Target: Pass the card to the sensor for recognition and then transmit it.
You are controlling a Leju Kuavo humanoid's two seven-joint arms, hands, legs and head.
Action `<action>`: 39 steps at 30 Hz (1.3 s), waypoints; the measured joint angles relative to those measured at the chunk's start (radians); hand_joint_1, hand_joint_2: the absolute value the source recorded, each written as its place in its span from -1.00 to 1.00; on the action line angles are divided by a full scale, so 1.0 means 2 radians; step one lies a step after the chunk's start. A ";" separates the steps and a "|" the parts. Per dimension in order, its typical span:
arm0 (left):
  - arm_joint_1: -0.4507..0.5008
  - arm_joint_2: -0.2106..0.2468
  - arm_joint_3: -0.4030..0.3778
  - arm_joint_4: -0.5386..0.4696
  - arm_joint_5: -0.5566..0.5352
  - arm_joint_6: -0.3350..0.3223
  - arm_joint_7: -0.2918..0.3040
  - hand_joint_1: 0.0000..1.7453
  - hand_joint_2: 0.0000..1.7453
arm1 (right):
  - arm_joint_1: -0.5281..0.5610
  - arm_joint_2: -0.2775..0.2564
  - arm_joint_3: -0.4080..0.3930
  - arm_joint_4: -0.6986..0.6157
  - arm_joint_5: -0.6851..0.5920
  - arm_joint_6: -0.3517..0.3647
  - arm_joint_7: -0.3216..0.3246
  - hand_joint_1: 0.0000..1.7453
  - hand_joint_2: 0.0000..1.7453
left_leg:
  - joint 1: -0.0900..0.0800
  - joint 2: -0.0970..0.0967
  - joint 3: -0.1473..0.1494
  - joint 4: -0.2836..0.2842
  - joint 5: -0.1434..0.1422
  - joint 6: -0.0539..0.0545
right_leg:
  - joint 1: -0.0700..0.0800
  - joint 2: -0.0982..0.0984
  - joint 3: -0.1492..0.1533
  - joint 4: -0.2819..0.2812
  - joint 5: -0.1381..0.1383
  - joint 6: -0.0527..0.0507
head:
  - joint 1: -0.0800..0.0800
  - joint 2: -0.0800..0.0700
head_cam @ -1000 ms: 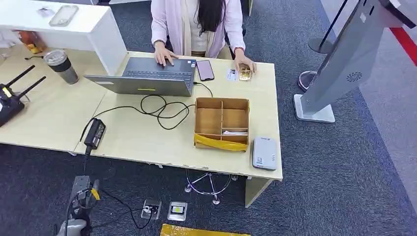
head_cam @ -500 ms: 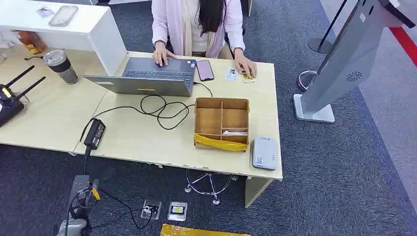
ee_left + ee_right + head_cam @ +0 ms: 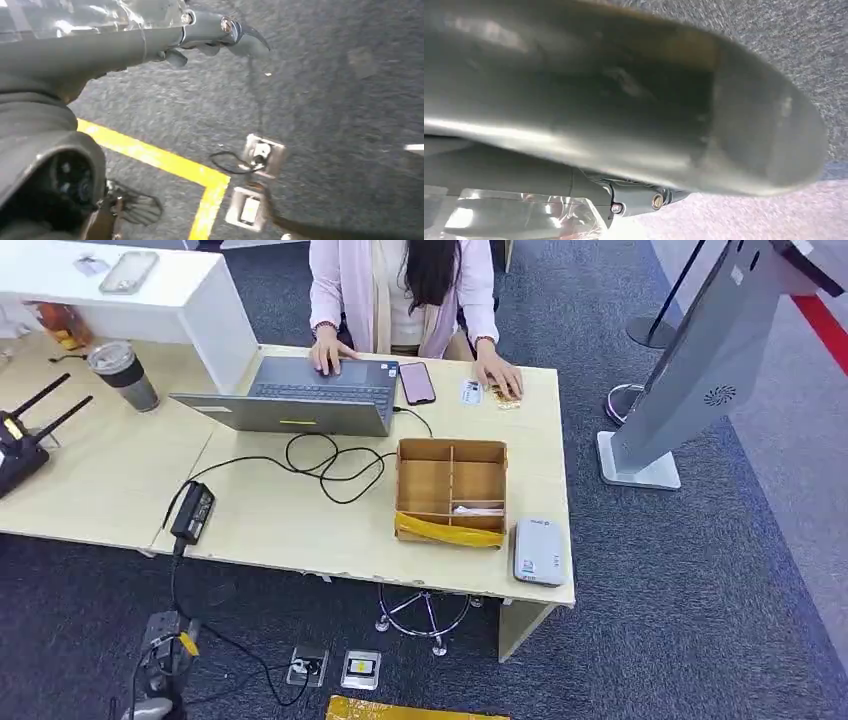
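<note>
The cardboard box (image 3: 451, 490) on the desk (image 3: 300, 510) is split into compartments; a pale card (image 3: 478, 510) lies flat in a narrow slot on its near right side, and yellow tape (image 3: 447, 530) runs along its near wall. The other compartments look bare. Just right of the box, at the desk's near right corner, sits the grey card reader (image 3: 538, 551), close to the edge.

The left hand (image 3: 220, 37) hangs low over dark carpet, well below and left of the desk; its fingers (image 3: 250, 42) reach forward with nothing in them, and the hand is open. The right hand (image 3: 624, 110) is a blurred grey mass too near its camera, its state unreadable.

Across the desk a person (image 3: 400, 290) is cut off at the frame's top, one hand on a laptop (image 3: 300, 397), the other beside a phone (image 3: 417, 382) on small cards (image 3: 487, 392) too small to read.

Bare carpet lies between the desk's right edge and the grey kiosk (image 3: 690, 370).
</note>
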 joint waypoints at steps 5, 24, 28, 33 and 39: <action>0.005 -0.003 0.008 0.000 0.002 0.007 0.002 -1.00 -1.00 | 0.000 -0.002 0.000 0.000 0.003 -0.003 0.000 -1.00 -1.00 | 0.000 0.000 0.000 0.000 0.000 0.000 | 0.000 0.000 0.000 0.000 0.000 0.000 | 0.000 0.000; 0.005 -0.003 0.011 0.000 0.005 0.001 0.001 -1.00 -1.00 | 0.000 -0.008 0.000 0.000 0.016 -0.005 -0.014 -1.00 -1.00 | 0.000 0.000 0.000 0.000 0.000 0.000 | 0.000 0.000 0.000 0.000 0.000 0.000 | 0.000 0.000; 0.006 -0.002 0.011 0.001 0.005 0.002 0.001 -1.00 -1.00 | 0.000 -0.008 0.000 0.000 0.016 -0.003 -0.020 -1.00 -1.00 | 0.000 0.000 0.000 0.000 0.000 0.000 | 0.000 0.000 0.000 0.000 0.000 0.000 | 0.000 0.000; 0.007 -0.002 0.011 0.001 0.005 0.018 -0.006 -1.00 -1.00 | 0.000 -0.005 0.001 0.000 0.032 -0.001 -0.013 -1.00 -1.00 | 0.000 0.000 0.000 0.000 0.000 0.000 | 0.000 0.000 0.000 0.000 0.000 0.000 | 0.000 0.000; 0.007 0.002 0.012 0.000 0.005 0.017 -0.015 -1.00 -1.00 | 0.000 -0.005 0.002 0.000 0.029 0.000 -0.027 -1.00 -1.00 | 0.000 0.000 0.000 0.000 0.000 0.000 | 0.000 0.000 0.000 0.000 0.000 0.000 | 0.000 0.000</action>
